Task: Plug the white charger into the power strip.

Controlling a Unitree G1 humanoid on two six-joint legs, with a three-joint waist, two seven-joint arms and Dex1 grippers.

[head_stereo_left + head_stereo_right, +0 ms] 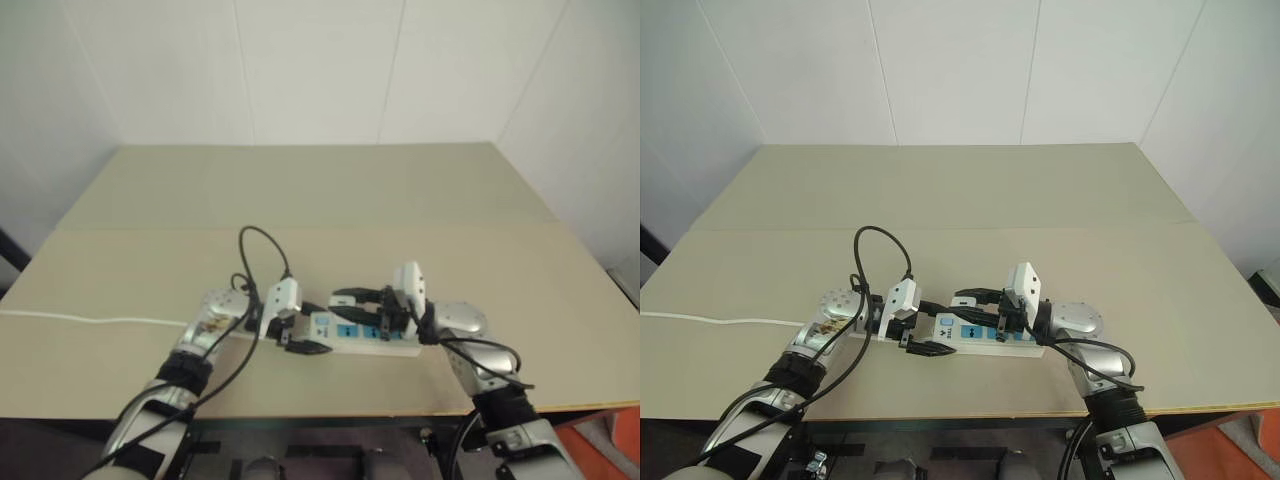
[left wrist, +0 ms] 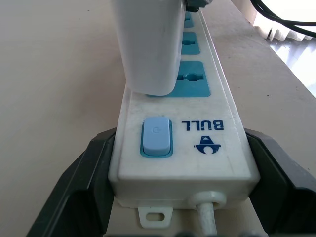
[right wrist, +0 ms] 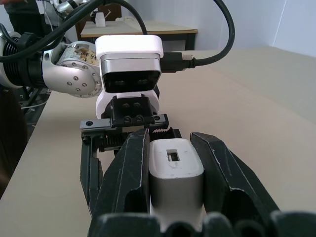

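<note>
Beige counter (image 1: 330,200) against plain white walls. The power strip (image 1: 362,338) lies near the counter's front edge, its thin cord (image 1: 90,320) trailing off to the robot's left. Left gripper (image 2: 177,197): jaws clamped on the strip's switch end. Right gripper (image 3: 170,173): jaws clamped on the white charger (image 3: 175,168), which stands on the strip's first blue socket beside the switch.
</note>
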